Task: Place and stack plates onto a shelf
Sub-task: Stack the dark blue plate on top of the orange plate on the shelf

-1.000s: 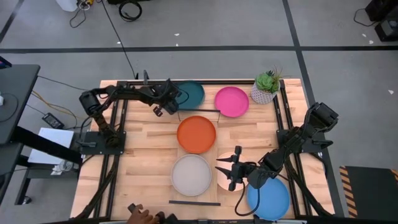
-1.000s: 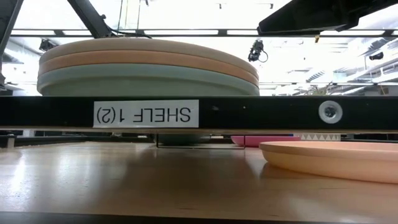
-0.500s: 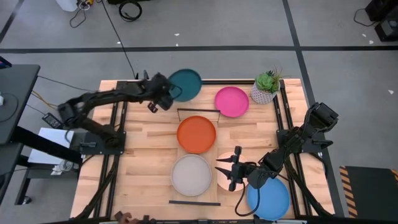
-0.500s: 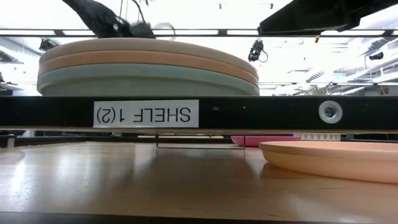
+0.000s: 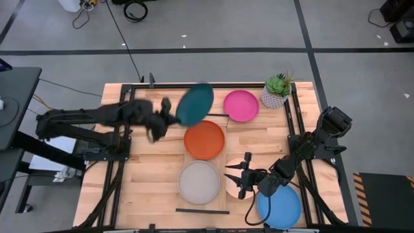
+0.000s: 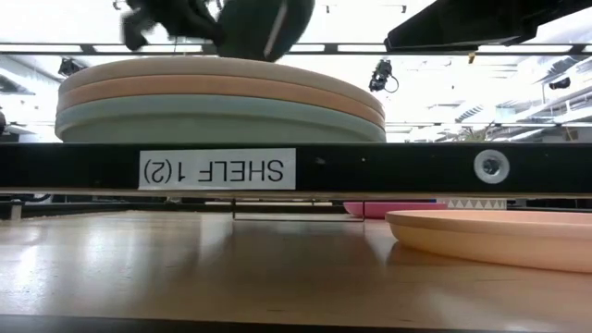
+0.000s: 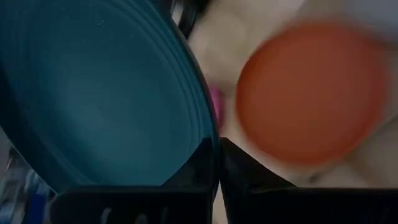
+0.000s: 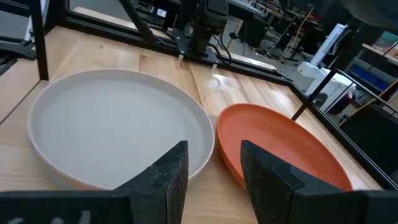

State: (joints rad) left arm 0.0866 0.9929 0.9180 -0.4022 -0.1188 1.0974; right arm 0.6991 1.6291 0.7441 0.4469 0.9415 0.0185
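Note:
My left gripper (image 5: pixel 169 114) is shut on the dark teal plate (image 5: pixel 195 103), which is in the air over the table's far middle, above the shelf in the low view (image 6: pixel 264 23). The orange plate (image 5: pixel 204 139) and a pale grey plate (image 5: pixel 199 182) rest on the light-wood shelf (image 5: pixel 189 160). In the low view the near stack (image 6: pixel 217 97) shows three plates. The magenta plate (image 5: pixel 240 105) lies flat on the table. My right gripper (image 5: pixel 238 176) hangs open over a peach plate (image 6: pixel 490 236) beside the shelf, touching nothing. My left gripper pinches the teal plate's rim (image 7: pixel 208 134) between its two fingers (image 7: pixel 235 165), one on the upper face and one on the underside. It comes from the table's left. The plate is lifted clear and tilted steeply, extending away from the fingers.
A small potted plant (image 5: pixel 277 90) stands at the far right corner. A light blue plate (image 5: pixel 279 206) lies at the near right. Black rails (image 5: pixel 294 129) run along the table's sides. The shelf's black front edge (image 6: pixel 370 171) carries a label. Bare wood lies left of the shelf.
My left gripper has lifted the teal plate off the table's far edge and carried it up and toward the near side, nearer the orange plate. The plate went from lying flat to tilted steeply in the air. The right arm has kept still.

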